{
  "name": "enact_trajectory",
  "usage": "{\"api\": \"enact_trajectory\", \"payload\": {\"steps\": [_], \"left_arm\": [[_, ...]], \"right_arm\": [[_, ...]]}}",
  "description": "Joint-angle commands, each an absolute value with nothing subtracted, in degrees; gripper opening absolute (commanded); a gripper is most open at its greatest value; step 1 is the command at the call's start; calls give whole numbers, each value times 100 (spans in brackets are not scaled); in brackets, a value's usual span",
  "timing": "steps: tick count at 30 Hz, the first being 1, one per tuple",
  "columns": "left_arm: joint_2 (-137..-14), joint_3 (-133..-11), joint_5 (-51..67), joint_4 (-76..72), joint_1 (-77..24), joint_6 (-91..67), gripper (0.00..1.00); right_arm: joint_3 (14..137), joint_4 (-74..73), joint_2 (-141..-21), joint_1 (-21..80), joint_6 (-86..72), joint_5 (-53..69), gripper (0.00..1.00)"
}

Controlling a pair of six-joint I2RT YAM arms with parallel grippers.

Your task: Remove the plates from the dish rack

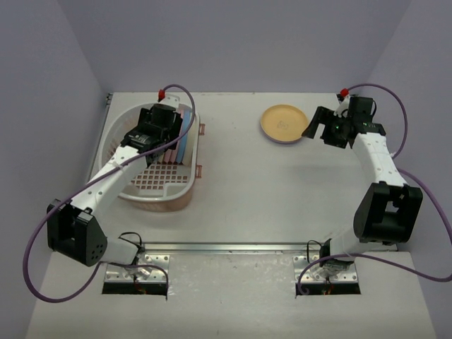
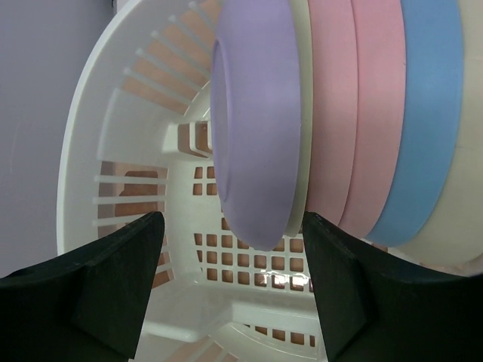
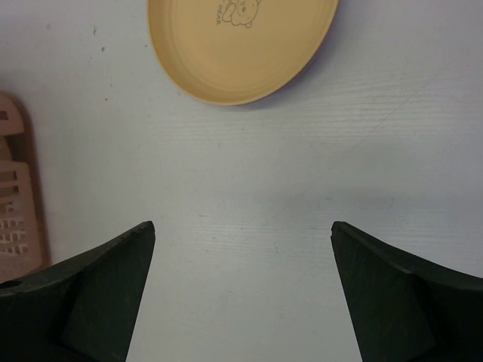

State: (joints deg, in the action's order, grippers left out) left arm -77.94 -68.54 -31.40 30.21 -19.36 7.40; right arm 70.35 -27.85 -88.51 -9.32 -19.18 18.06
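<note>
The left pincer point(image 2: 232, 219) is inside the rack point(image 2: 83, 136), jaws apart, with one finger on each side of the lower edge of the front plates. The left finger point(image 2: 121, 279) stands clear of the lavender plate point(image 2: 253, 128). The right finger point(image 2: 339, 286) sits just beside the rim of the cream plate point(image 2: 303, 113) behind it; whether it touches cannot be told. Nothing is gripped.

The plates stand upright on edge in a tight row against one another: lavender at the front, then cream, two pink ones point(image 2: 355, 105), a blue one point(image 2: 430, 121), and a pale one at the back that is cut off by the picture edge. The rack sits on the left side of the worktop point(image 3: 264, 166), and the row stands along its right side in the overhead view.

The right pincer point(image 3: 241, 226) hangs over bare worktop at the far right, jaws spread wide and holding nothing. Just ahead of it lies a yellow plate point(image 3: 241, 45), flat and face up, with a small printed figure at its centre. It is well apart from the rack.
</note>
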Motion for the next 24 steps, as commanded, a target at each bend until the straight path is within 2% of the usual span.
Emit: {"api": "enact_trajectory", "payload": {"steps": [1, 4, 13, 24], "left_arm": [[-8027, -7166, -3296, 2749, -1986, 747, 72], [-8180, -7162, -3493, 2629, -1986, 795, 70], [-8394, -7324, -4248, 2295, -1950, 968, 43], [-8549, -7305, -4402, 2181, -1785, 1150, 41]], "right_arm": [[7066, -2570, -8685, -914, -1849, 1948, 99], [7084, -2584, -8700, -923, -1873, 2014, 99], [7014, -2601, -8595, -914, -1889, 2120, 99], [6996, -2584, -8622, -914, -1916, 2241, 99]]}}
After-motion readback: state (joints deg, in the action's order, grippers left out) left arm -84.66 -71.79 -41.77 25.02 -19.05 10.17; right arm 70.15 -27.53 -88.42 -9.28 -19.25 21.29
